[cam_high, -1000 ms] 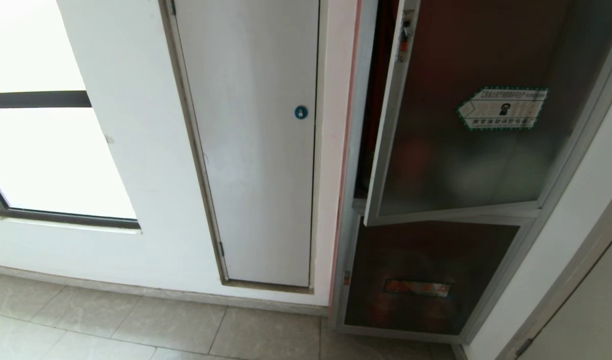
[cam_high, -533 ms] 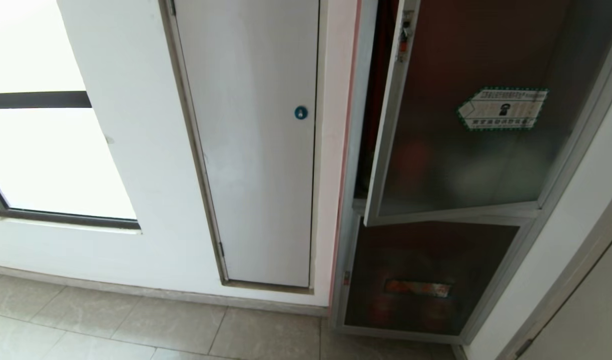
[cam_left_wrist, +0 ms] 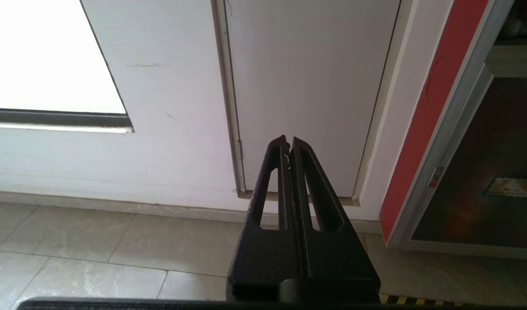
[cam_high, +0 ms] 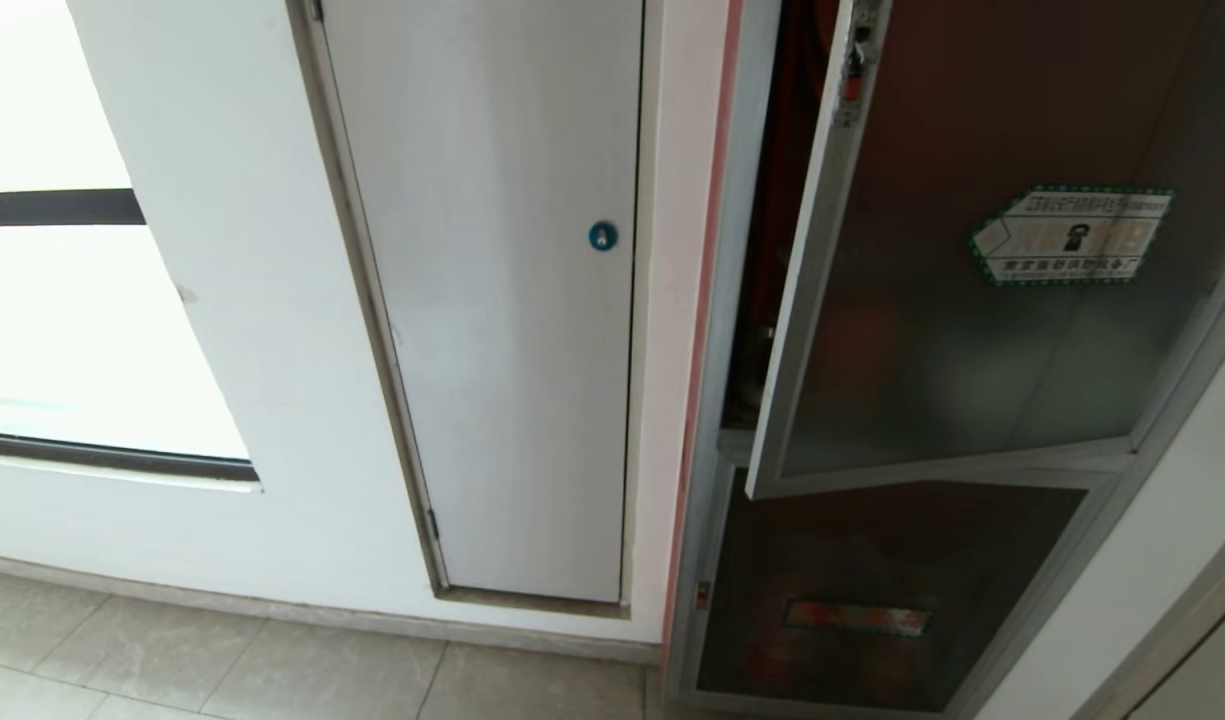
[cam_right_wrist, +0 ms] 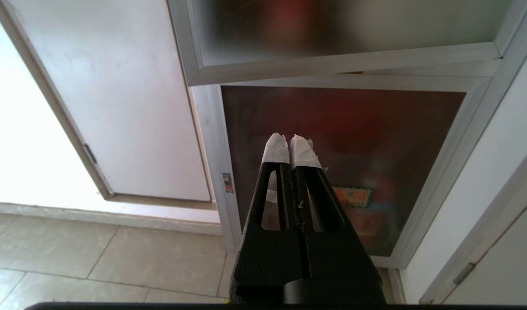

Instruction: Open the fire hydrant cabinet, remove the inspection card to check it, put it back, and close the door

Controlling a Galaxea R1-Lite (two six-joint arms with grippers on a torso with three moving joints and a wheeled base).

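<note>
The fire hydrant cabinet (cam_high: pixel 710 430) stands at the right of the head view, silver-framed with dark glass. Its door (cam_high: pixel 962 340) hangs ajar, the latch edge swung out from the frame, and a strip of red interior shows in the gap. A green-bordered sticker (cam_high: pixel 1072 236) and a small red latch (cam_high: pixel 853 86) sit on the door. The inspection card is hidden. Neither arm shows in the head view. My right gripper (cam_right_wrist: pixel 290 138), tips wrapped in white tape, is shut and empty, low before the lower glass panel (cam_right_wrist: pixel 375 125) under the door's bottom rail (cam_right_wrist: pixel 332 62). My left gripper (cam_left_wrist: pixel 288 140) is shut and empty, facing the white door.
A plain white door (cam_high: pixel 502 330) with a round blue lock (cam_high: pixel 602 236) stands left of the cabinet. A bright window (cam_high: pixel 62 330) is further left. Tiled floor (cam_high: pixel 272 670) runs along the wall. White wall (cam_high: pixel 1162 560) flanks the cabinet on the right.
The whole head picture has shifted and grown a little, so the camera has moved nearer the wall. The door hangs ajar as before.
</note>
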